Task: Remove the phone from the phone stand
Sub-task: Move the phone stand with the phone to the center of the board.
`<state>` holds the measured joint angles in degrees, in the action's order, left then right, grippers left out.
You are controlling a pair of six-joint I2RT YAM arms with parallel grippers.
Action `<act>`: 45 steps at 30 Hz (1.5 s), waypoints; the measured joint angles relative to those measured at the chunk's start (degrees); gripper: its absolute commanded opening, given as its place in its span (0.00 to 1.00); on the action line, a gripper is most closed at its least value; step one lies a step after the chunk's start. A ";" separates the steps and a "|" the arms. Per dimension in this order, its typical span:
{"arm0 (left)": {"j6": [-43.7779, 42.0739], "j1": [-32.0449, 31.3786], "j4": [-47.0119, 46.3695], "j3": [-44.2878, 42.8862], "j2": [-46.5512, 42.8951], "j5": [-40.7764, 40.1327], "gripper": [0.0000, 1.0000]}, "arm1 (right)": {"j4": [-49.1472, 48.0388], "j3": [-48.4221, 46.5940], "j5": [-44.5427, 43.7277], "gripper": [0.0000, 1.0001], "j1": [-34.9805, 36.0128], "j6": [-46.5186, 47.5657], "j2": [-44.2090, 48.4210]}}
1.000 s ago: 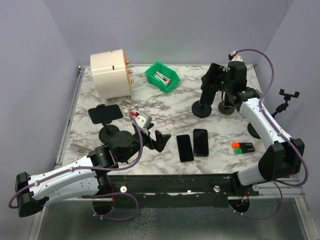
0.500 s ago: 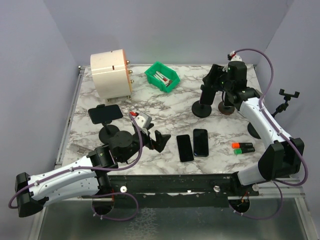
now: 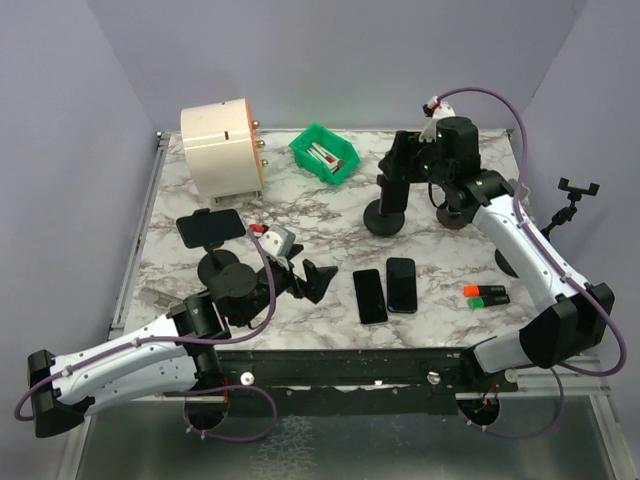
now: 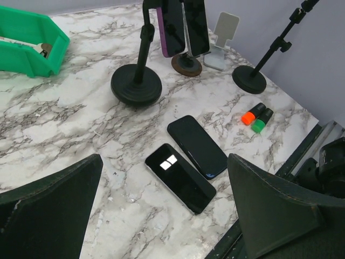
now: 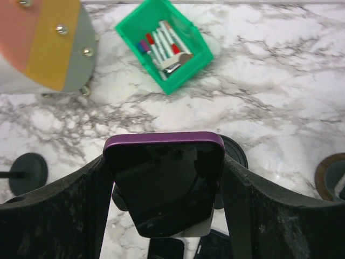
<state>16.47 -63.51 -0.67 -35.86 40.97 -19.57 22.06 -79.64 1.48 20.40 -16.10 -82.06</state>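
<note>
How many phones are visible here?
4 for sure: a flat phone and a second flat phone side by side up front; a landscape phone on the left stand; a purple-cased phone in the right pincer atop the far stand. A dark slab beside it may be a fifth.

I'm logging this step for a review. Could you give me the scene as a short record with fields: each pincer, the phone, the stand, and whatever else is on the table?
right pincer: shut on phone, one finger at each side edge
phone: purple case, upright, apparently not yet off stand
left pincer: open, holding nothing, facing flat phones, apart from them
flat phones: two, side by side on the table
also there: green bin, second stand
task: not yet done
</note>
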 measured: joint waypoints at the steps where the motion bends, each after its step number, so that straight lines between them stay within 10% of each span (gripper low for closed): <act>1: 0.02 0.00 0.00 0.00 -0.24 -0.22 0.98 | 0.42 -0.83 0.37 0.44 1.05 0.02 0.00; 30: 3.85 0.00 -0.59 1.77 1.95 -5.38 0.97 | -11.45 9.51 -4.48 0.43 14.43 6.29 1.75; 36: 4.35 0.00 -1.20 1.77 2.01 -5.38 0.97 | -15.06 11.30 -4.61 0.59 14.86 9.66 1.95; 45: 4.35 0.00 -1.55 1.77 2.73 -5.38 0.97 | -16.04 12.61 -5.62 0.48 14.91 16.81 2.40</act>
<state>20.82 -63.51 -2.22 -34.09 43.70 -24.95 6.02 -67.02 -4.14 35.31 0.71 -79.66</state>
